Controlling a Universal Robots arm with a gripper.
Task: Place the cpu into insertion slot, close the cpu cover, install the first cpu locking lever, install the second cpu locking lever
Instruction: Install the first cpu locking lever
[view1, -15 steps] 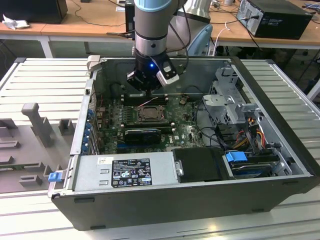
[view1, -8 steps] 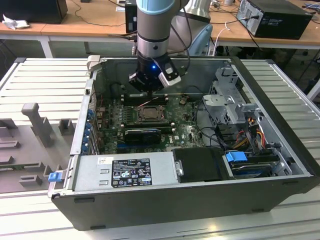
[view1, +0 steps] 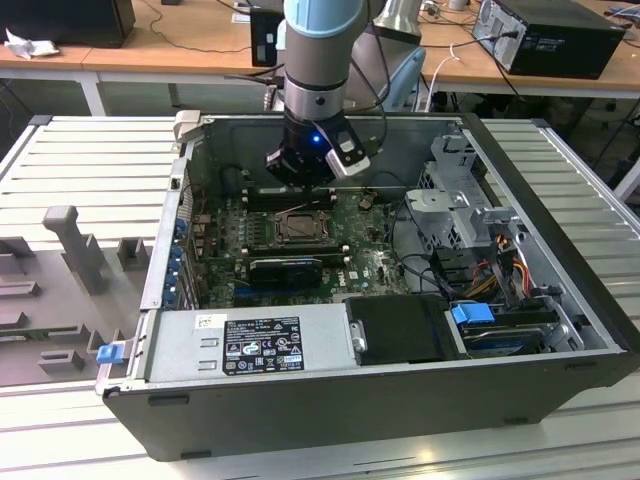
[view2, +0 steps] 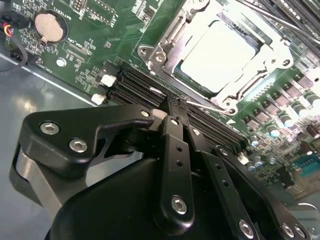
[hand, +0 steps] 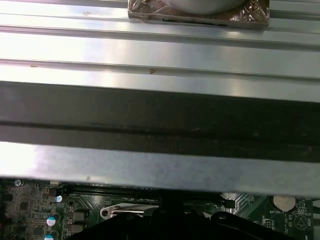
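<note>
The claw (view2: 172, 107) has its fingers pressed together with nothing in them, just beside the slot (view2: 220, 55) where the cpu (view2: 217, 52) already sits under its cover (view2: 165, 42), so a wrong push could bend the thin lever (view2: 202, 104).

A robot arm (view1: 316, 60) has a pale blue plastic cap over a silver-grey metal wrist cylinder, with thin black cables running down its side. Below that cylinder sits a black gripper (view1: 303, 165) body with a small blue light glowing on its face and a white-and-grey camera block fixed beside the light. In the second wrist view the gripper (view2: 172, 112) shows glossy black linkage bars with rounded ends, joined by silver hex-socket screws, and slim black fingers (view2: 175, 145) dotted with small holes.
</note>
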